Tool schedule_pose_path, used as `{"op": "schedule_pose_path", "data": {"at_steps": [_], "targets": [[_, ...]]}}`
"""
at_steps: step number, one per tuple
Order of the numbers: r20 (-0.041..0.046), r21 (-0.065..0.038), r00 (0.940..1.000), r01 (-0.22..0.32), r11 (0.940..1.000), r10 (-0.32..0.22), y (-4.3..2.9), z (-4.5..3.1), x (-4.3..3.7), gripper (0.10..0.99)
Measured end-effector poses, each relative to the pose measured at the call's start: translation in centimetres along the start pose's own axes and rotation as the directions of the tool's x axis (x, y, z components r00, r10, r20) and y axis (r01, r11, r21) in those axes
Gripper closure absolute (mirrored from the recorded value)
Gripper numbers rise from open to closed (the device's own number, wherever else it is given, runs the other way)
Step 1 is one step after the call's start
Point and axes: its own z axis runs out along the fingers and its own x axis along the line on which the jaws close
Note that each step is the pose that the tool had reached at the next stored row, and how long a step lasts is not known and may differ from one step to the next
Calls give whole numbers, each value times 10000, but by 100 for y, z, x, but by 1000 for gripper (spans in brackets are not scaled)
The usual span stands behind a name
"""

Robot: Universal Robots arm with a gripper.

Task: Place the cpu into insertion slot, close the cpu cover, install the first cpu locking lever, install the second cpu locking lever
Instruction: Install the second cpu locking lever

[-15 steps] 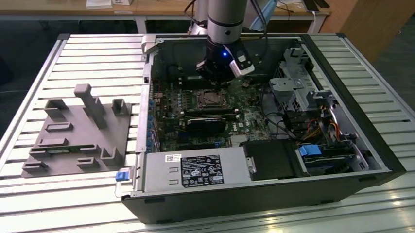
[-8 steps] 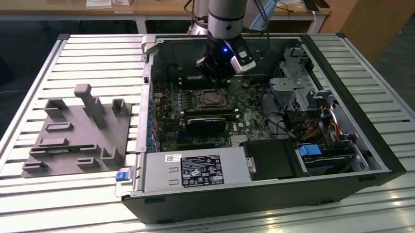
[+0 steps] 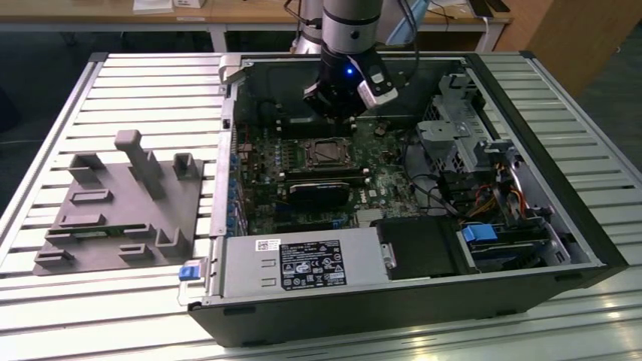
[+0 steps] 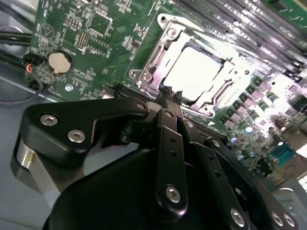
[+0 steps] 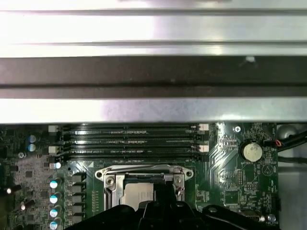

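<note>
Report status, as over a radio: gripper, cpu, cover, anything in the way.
Gripper shut, empty, just off the socket's edge. Cpu seated in insertion slot, cpu cover down around it. Nothing in the way.

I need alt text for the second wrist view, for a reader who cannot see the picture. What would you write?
The black end effector, fingers closed together with nothing between them, sits just beside the insertion slot on a green motherboard. The cpu, pale and silver-grey, lies in the slot with the cpu cover framing it. A round coin battery sits further off on the board.
</note>
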Motion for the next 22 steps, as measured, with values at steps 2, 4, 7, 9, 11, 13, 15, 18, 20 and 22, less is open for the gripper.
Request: {"op": "schedule_pose_path", "data": {"at_steps": [2,4,7,9,11,13,15,18,20,22], "targets": [[0,-1,10000,0,10000,0,-49,-2,7,980],[0,0,10000,0,10000,0,-110,-6,10,980],[0,1,10000,0,10000,0,-198,-10,10,980],[1,-5,10000,-1,10000,1,-260,-12,8,980],[0,-15,10000,0,10000,0,-327,-14,6,980],[-47,-223,10000,-6,9998,5,-461,-16,2,980],[-90,-399,10000,-11,9992,7,-486,-13,1,980],[-98,-437,10000,-12,9990,8,-503,1,1,980],[-100,-436,9999,-12,9990,8,-519,8,3,980],[-99,-437,10000,-11,9990,7,-547,15,4,980]]}}
